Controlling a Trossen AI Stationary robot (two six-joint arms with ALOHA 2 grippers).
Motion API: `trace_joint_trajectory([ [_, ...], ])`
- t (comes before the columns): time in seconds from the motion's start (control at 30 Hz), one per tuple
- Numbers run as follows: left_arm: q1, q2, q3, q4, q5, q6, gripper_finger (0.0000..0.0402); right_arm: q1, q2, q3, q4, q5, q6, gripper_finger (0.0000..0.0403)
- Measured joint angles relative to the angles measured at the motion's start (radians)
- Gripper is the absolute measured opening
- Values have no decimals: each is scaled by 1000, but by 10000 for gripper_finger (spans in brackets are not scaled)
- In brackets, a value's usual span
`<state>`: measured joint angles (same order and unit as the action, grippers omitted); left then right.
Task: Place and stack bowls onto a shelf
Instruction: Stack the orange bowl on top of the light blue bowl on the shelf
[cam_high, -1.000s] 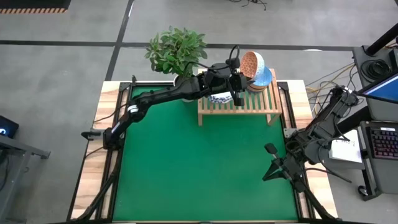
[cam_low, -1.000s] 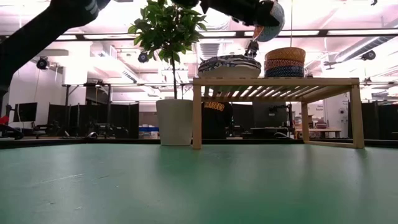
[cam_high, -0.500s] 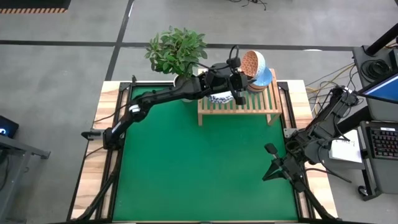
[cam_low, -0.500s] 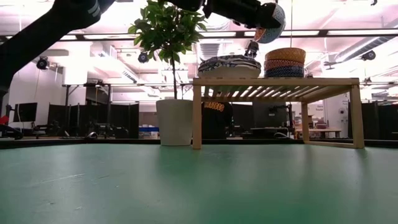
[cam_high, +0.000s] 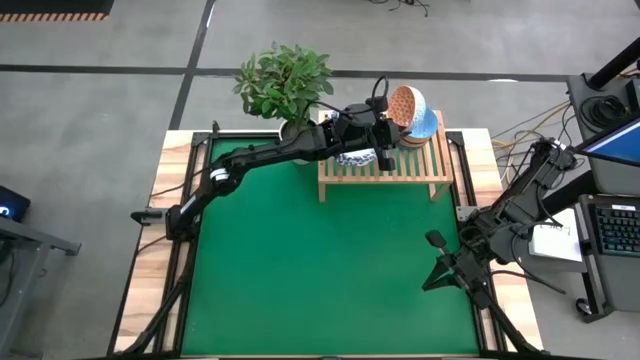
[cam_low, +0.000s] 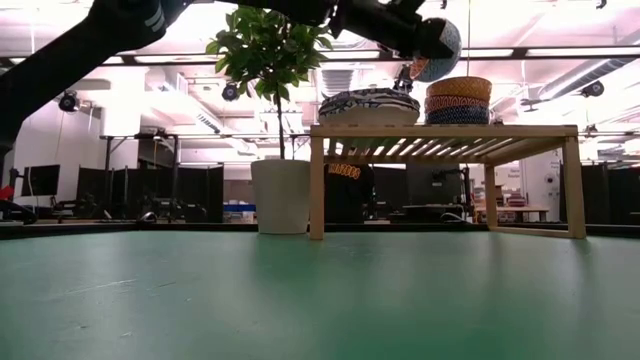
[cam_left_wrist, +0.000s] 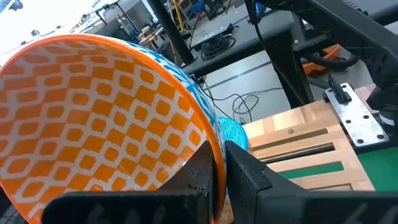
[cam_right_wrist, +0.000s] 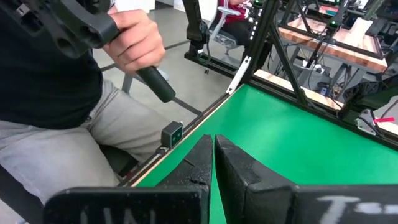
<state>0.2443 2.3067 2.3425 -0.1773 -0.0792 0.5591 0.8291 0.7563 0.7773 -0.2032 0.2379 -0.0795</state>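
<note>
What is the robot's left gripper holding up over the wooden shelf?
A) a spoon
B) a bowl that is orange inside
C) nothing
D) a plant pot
B: the left gripper is shut on the rim of the orange-patterned bowl, held tilted above the shelf.

The high view looks straight down from well above, taking in the whole green surface (cam_high: 330, 270) and the floor around it. The low view sits at surface height near the front edge, facing level across to the shelf (cam_low: 445, 135) at the far edge and the room behind. Both share the shelf and the plant (cam_high: 283, 80). The left wrist view sits very close to an orange-patterned bowl (cam_left_wrist: 93, 118) held above the shelf's right end. The right wrist view looks past the surface's edge to a seated person (cam_right_wrist: 56, 93).
</note>
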Motion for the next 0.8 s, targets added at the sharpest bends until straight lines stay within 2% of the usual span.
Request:
trace_joint_trajectory([
  [0.8, 8, 0, 0, -2, 0, 0, 11, 0, 0, 0, 1, 4, -3, 9],
])
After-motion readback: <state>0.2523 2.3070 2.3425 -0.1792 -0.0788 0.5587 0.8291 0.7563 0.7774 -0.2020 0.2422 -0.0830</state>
